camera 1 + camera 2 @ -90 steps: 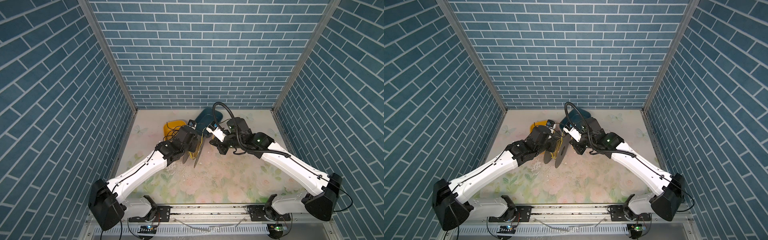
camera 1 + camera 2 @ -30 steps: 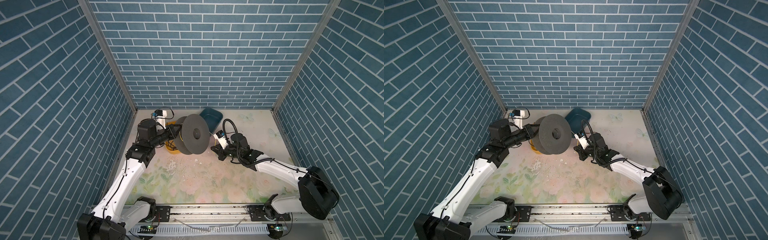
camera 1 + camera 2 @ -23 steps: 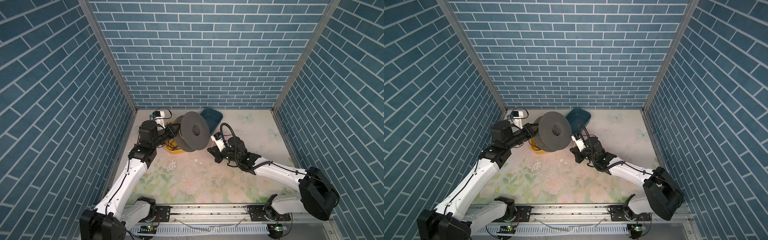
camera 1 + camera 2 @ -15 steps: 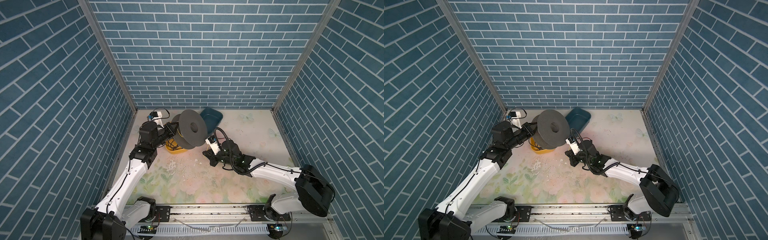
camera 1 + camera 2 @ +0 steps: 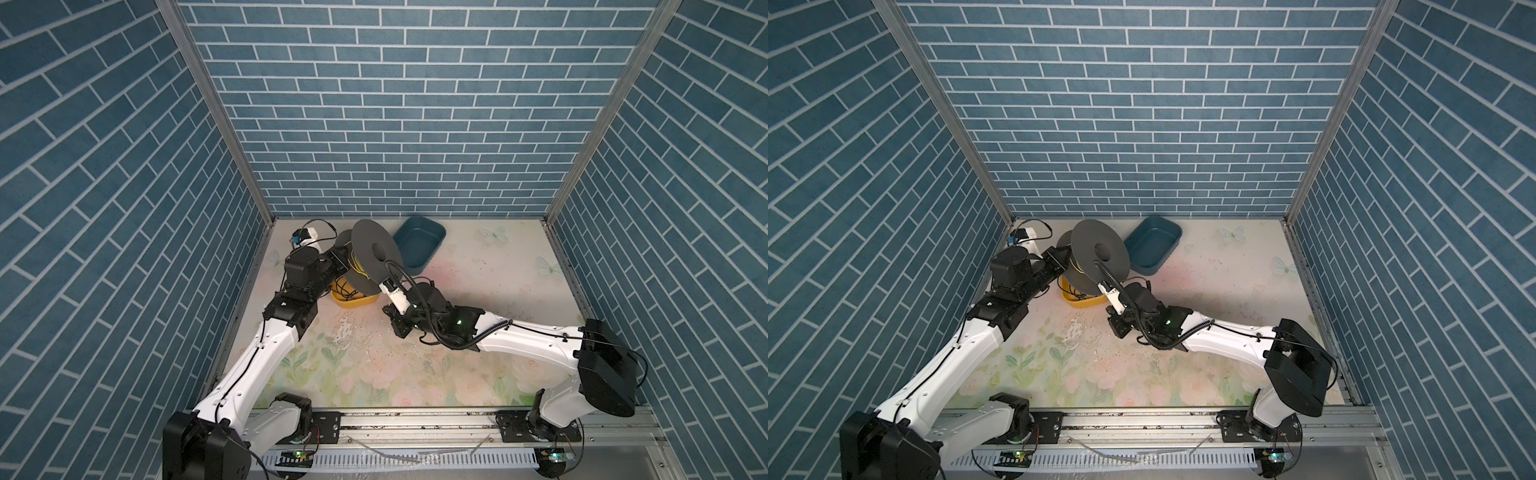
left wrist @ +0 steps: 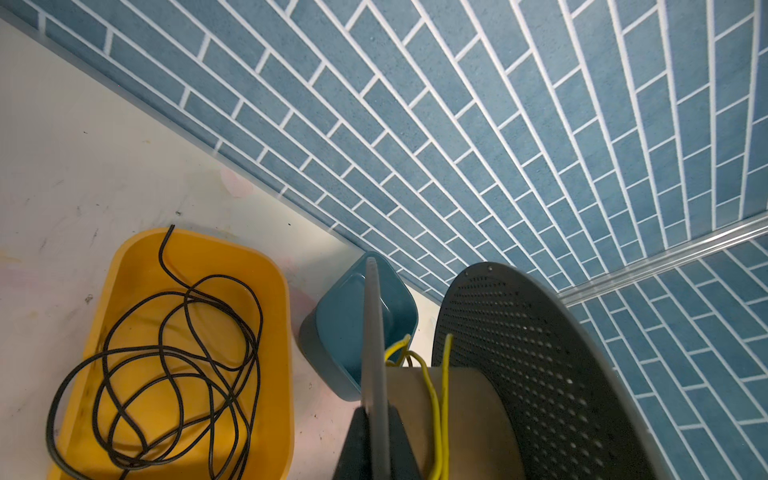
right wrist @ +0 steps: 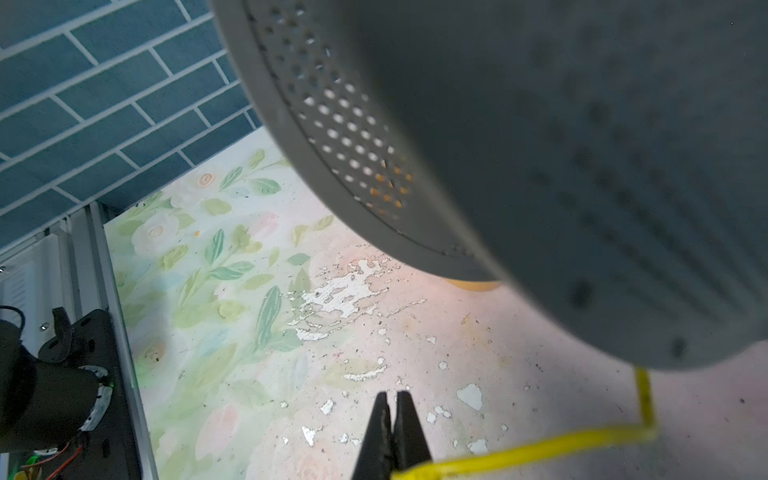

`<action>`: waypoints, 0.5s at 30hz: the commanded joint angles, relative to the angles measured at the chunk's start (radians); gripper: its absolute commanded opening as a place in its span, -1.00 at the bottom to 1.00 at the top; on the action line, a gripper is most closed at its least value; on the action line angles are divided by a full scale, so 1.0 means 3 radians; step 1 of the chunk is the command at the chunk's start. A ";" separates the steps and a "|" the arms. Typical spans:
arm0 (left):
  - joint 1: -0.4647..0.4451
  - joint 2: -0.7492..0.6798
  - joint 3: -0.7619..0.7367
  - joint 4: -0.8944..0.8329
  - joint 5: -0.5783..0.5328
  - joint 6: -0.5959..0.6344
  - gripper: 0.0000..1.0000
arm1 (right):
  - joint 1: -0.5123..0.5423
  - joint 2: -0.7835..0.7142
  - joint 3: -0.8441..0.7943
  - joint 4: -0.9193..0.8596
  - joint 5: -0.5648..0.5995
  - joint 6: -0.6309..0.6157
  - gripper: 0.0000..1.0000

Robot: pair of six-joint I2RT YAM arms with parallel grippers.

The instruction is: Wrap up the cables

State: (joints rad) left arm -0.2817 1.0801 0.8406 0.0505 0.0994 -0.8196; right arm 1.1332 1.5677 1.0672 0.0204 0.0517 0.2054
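A grey spool (image 5: 374, 253) (image 5: 1098, 251) with perforated flanges hangs tilted above the table at the back left. My left gripper (image 6: 376, 409) (image 5: 343, 259) is shut on the rim of one flange. A few turns of the yellow cables (image 6: 442, 395) (image 5: 358, 266) lie on the spool's cardboard core. From the spool's edge one yellow strand (image 7: 540, 446) runs down to my right gripper (image 7: 392, 395) (image 5: 401, 326), which is shut on it low over the table, in front of and below the spool.
A yellow bin (image 6: 274, 291) (image 5: 353, 301) holding a tangle of thin black wire (image 6: 174, 357) sits under the spool. A dark blue bin (image 5: 419, 245) (image 6: 345, 316) stands behind it near the back wall. The left wall is close to the left arm.
The right gripper has moved down, left and toward the front through the air, under the spool. The left arm has kept the spool raised and swung it slightly toward the back.
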 commanded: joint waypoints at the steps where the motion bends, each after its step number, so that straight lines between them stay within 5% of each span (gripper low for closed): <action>1: -0.0148 0.0032 0.0082 0.0369 -0.0404 0.0112 -1.00 | 0.0164 0.0093 0.0370 -0.0576 0.0253 -0.0384 -1.00; 7: -0.0395 0.0124 0.0064 0.0388 -0.0678 0.0234 -1.00 | 0.0290 0.0183 0.0839 -0.1080 0.0344 -0.0501 -1.00; 15: -0.0624 0.0209 -0.0014 0.0476 -0.0786 0.0232 -1.00 | 0.0301 0.0081 0.0971 -0.0929 0.0341 -0.0522 -1.00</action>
State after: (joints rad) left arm -0.4553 1.1412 0.8364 0.0719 -0.0822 -0.7513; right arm 1.1976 1.6192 1.3006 -0.2768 0.1738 0.1234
